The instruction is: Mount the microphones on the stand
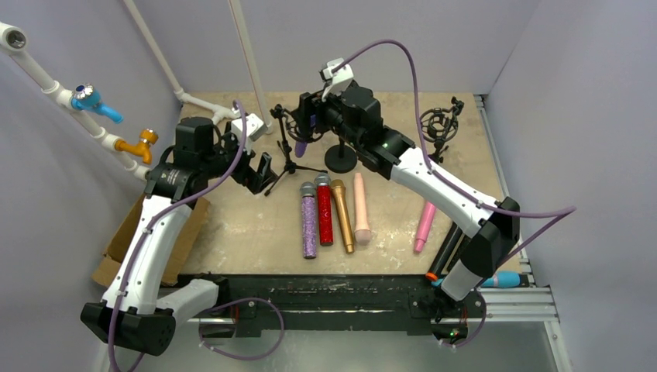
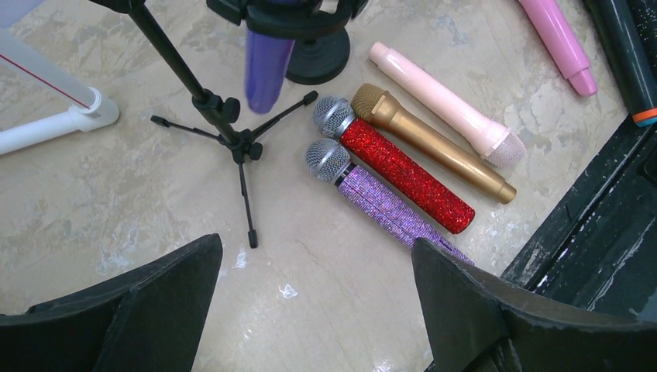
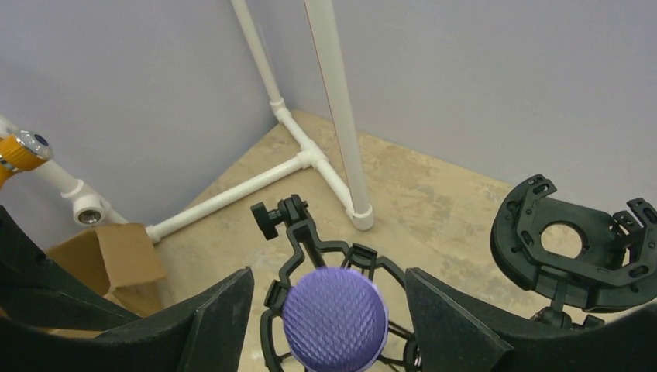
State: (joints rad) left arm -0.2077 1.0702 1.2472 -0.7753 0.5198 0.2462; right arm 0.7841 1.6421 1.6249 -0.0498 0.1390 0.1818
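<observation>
Here, right pincer [image 3: 329, 288] wide around purple microphone [image 3: 335, 324].

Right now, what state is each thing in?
plain purple microphone: seated in shock mount, head up.
right gripper: open, straddling that microphone's head.
left gripper: open, empty.
second shock mount: empty.
glittery purple microphone: lying loose.
glittery red microphone: lying loose.
gold microphone: lying loose.
peach microphone: lying loose.
pink microphone: lying loose, apart.

Both arms reach forward, the left pincer [image 1: 260, 172] and right pincer [image 1: 307, 118] both gaping.
</observation>
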